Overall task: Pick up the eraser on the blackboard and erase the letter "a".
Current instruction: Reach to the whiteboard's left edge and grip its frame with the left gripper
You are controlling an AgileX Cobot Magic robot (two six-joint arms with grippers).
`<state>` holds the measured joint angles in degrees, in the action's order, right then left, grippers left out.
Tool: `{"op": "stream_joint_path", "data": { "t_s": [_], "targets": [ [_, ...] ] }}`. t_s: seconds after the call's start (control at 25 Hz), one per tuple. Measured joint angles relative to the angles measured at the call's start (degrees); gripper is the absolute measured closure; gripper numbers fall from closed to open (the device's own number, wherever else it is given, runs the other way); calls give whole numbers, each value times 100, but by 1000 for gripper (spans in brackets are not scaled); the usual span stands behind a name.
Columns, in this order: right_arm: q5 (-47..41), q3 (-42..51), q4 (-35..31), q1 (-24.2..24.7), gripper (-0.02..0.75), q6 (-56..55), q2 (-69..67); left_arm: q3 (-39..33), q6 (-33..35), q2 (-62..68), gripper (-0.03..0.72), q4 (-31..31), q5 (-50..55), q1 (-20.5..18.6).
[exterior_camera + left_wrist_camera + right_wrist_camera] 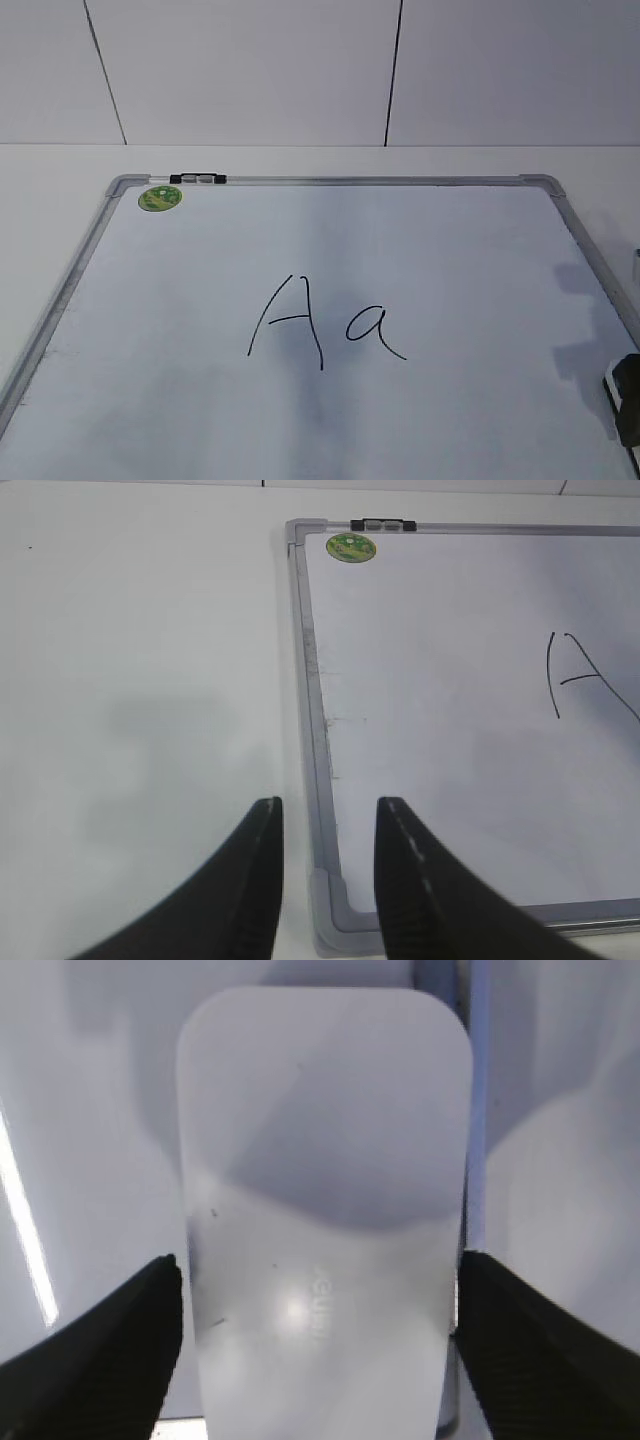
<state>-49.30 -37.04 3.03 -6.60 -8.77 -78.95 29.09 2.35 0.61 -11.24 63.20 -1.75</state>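
White eraser [322, 1220] between wide-spread right gripper [318, 1345] fingers, centre frame.
Not visibly clamped; lies on board [60, 300] by right edge. Left gripper [328, 865] part-open, empty, over lower-left corner. "a" [373, 331] mid-board.

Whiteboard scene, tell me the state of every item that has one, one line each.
eraser: lying flat between the right gripper's open fingers, not yet lifted
right gripper: open, straddling the eraser
left gripper: open, empty, over the board's corner
letter "a": intact
capital "A": intact
whiteboard: lying flat
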Motion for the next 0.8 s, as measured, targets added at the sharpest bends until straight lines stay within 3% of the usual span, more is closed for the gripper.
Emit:
{"op": "stream_joint_path", "data": {
  "t_s": [0.4,0.8],
  "targets": [
    [38,0,-35,0,92,-10,-93,0,0,0,454,0,0,0],
    [38,0,17,0,176,-10,-106,0,0,0,454,0,0,0]
  ]
}}
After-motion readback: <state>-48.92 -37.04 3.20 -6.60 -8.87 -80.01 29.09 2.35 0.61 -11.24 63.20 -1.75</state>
